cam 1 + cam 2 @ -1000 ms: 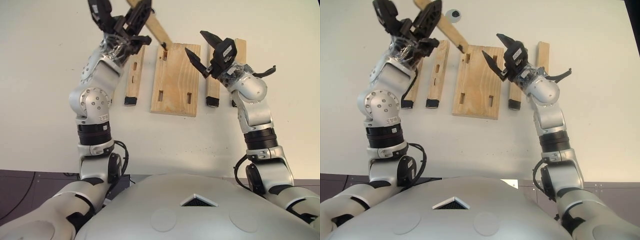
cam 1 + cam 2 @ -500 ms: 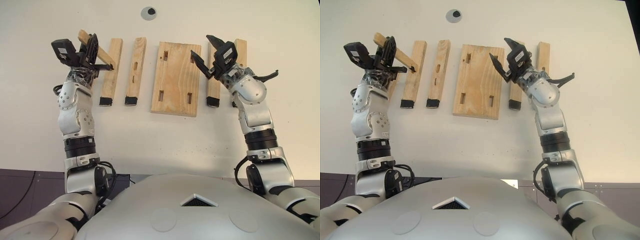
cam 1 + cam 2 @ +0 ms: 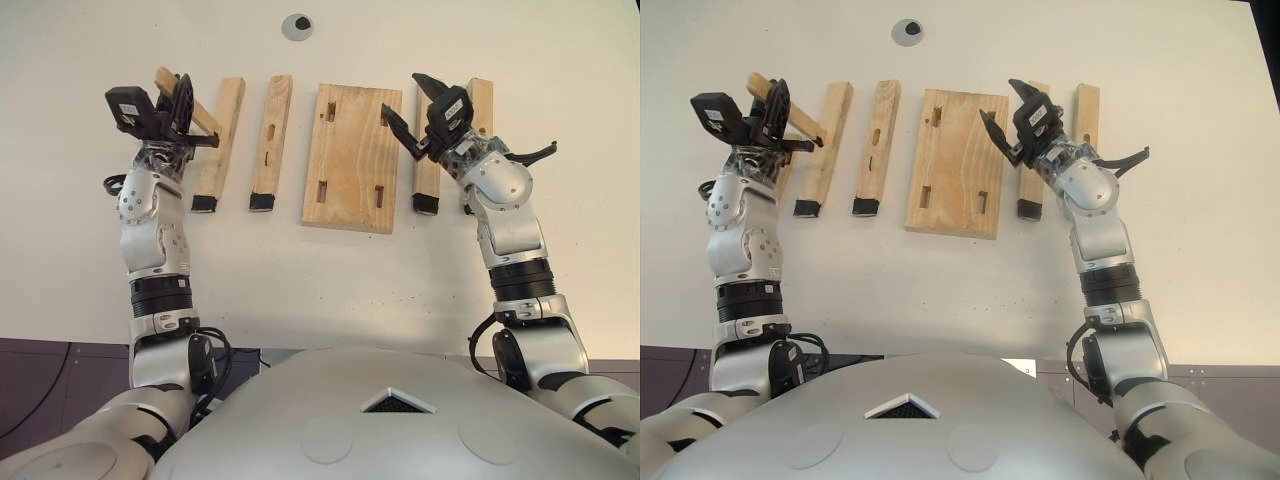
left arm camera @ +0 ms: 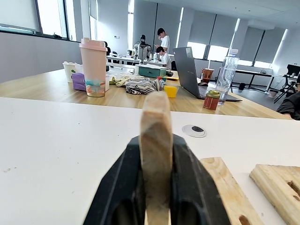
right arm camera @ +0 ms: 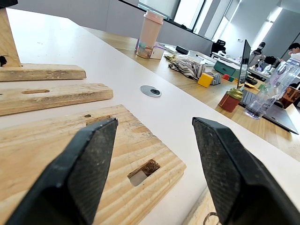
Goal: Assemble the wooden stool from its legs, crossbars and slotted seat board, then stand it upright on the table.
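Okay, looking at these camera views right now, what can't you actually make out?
Head views: the right gripper and its arm cover much of two pale wooden legs right of the slotted wooden seat board; their slots are hidden.
Left wrist view: the left gripper hides the gripped end of the light wooden bar.

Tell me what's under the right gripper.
The seat board, one slot showing between the open fingers. In the head view the right gripper covers the far end of a leg beside the board.
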`<state>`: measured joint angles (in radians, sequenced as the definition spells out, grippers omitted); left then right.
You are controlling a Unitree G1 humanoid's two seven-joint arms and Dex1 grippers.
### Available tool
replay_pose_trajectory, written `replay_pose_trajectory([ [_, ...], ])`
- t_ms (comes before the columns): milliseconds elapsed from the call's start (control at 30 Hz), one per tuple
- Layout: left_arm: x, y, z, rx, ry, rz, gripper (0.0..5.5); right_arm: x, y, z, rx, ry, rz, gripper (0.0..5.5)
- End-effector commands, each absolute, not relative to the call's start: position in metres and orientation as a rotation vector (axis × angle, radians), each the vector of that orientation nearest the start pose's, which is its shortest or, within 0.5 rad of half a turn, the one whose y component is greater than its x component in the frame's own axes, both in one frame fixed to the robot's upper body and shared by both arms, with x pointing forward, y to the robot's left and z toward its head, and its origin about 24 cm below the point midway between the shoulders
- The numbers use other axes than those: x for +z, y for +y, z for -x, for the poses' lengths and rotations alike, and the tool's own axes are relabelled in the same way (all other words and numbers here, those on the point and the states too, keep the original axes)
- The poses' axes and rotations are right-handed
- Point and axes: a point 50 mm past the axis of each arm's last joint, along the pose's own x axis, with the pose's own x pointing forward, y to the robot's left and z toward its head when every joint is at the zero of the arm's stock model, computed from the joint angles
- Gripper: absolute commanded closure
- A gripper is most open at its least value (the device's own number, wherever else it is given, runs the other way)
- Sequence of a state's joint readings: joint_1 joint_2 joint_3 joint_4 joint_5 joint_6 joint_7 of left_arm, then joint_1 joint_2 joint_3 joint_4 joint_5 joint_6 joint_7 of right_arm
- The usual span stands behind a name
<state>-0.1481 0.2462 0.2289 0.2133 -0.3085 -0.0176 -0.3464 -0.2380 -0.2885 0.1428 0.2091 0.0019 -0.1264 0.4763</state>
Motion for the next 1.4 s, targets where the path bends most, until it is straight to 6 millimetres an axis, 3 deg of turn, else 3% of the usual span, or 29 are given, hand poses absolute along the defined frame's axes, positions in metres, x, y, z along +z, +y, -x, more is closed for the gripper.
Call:
replay_pose_trajectory([
  [33,0.025,0.231,-0.265,-0.129,0.084,0.056,5.12,0.058,-0.143,-0.287,0.637,-0.045,0.348,2.57],
  [200,-0.01,0.228,-0.249,-0.119,0.194,0.123,5.12,0.057,-0.142,-0.288,0.64,-0.045,0.349,2.57],
  [367,-0.022,0.231,-0.246,-0.116,0.244,0.175,5.12,0.057,-0.144,-0.288,0.636,-0.041,0.353,2.57],
  [467,-0.014,0.23,-0.248,-0.123,0.211,0.154,5.12,0.057,-0.144,-0.288,0.638,-0.04,0.355,2.57],
  [533,0.002,0.231,-0.254,-0.12,0.146,0.131,5.12,0.056,-0.143,-0.287,0.641,-0.039,0.356,2.57],
  [567,0.013,0.232,-0.257,-0.116,0.103,0.115,4.75,0.056,-0.142,-0.287,0.644,-0.038,0.356,2.57],
  [633,0.038,0.233,-0.265,-0.13,0.027,0.094,4.53,0.056,-0.142,-0.286,0.625,-0.041,0.35,2.57],
  [733,0.055,0.239,-0.266,-0.145,0.044,0.021,4.04,0.056,-0.144,-0.284,0.588,-0.045,0.34,2.57],
  [933,0.038,0.238,-0.239,-0.173,0.318,-0.016,3.0,0.056,-0.153,-0.284,0.536,-0.04,0.339,2.57],
  [1200,0.024,0.235,-0.228,-0.14,0.479,0.009,1.63,0.056,-0.151,-0.285,0.554,-0.031,0.351,2.57],
  [1300,0.017,0.233,-0.224,-0.132,0.539,0.043,1.63,0.054,-0.15,-0.285,0.56,-0.025,0.353,2.57],
  [1400,0.015,0.233,-0.223,-0.136,0.575,0.052,2.13,0.053,-0.148,-0.285,0.563,-0.022,0.352,2.57],
])
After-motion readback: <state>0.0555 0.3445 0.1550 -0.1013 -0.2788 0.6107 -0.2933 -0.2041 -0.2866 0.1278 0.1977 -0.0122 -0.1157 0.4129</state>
